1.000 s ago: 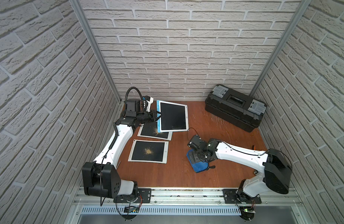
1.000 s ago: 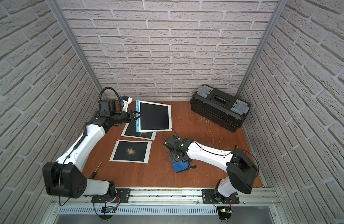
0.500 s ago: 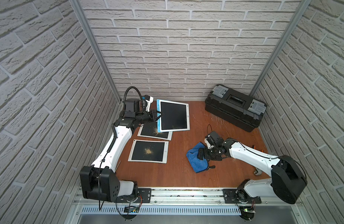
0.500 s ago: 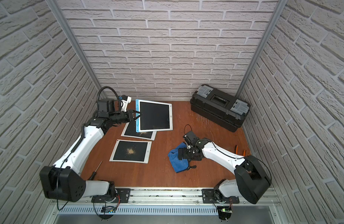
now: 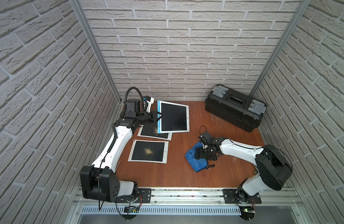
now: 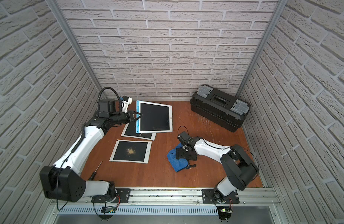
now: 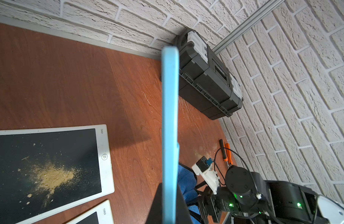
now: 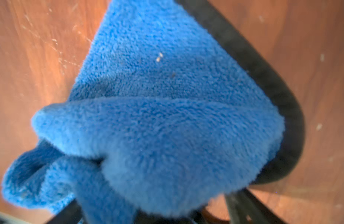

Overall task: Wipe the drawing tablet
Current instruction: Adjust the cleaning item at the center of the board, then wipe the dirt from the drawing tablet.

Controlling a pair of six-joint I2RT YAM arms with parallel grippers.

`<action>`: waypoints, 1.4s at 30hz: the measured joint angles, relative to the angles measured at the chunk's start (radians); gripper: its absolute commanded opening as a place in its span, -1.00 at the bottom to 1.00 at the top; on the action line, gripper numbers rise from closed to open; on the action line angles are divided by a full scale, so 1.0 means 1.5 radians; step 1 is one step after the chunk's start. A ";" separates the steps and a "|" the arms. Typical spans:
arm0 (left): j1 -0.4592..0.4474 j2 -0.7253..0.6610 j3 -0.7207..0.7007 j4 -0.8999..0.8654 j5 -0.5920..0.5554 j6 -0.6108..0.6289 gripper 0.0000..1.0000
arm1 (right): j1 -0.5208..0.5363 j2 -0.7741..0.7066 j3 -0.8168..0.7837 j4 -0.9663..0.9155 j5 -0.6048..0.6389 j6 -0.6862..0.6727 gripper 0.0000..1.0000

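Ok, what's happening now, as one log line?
left pincer: shut on blue-edged tablet | right pincer: at blue cloth | cloth and tablet: apart

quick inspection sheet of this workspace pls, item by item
surface: wooden table, scratched near the toolbox
job's things: blue-edged tablet lifted, specks on it; far white tablet and near white tablet flat, both sandy; blue cloth bunched
clutter: toolbox; screwdriver; orange-handled tool
claws: left claw shut on the blue-edged tablet's side; right claw down on the blue cloth, grip unclear
cables: black hose loop on left arm; thin loop at right wrist
surroundings: brick walls on three sides, metal rail in front
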 measured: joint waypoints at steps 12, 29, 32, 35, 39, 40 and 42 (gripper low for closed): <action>-0.002 0.000 0.000 -0.010 0.001 0.004 -1.00 | 0.001 -0.003 0.024 0.010 0.028 -0.003 -0.95; -0.085 0.014 -0.098 0.156 0.111 -0.146 -1.00 | -0.032 -0.163 0.255 -0.317 0.486 -0.141 -0.95; -0.107 -0.003 -0.152 0.157 0.106 -0.182 -1.00 | -0.021 -0.163 0.255 -0.331 0.518 -0.148 -0.94; -0.124 -0.038 -0.209 0.162 0.095 -0.212 -1.00 | 0.001 -0.163 0.248 -0.336 0.541 -0.149 -0.95; -0.135 -0.083 -0.288 0.197 0.074 -0.266 -1.00 | 0.055 -0.140 0.233 -0.335 0.565 -0.137 -0.94; -0.139 -0.085 -0.299 0.202 0.063 -0.273 -1.00 | 0.070 -0.129 0.229 -0.331 0.566 -0.132 -0.94; -0.155 -0.086 -0.315 0.208 0.029 -0.290 -1.00 | 0.097 -0.106 0.214 -0.312 0.559 -0.119 -0.94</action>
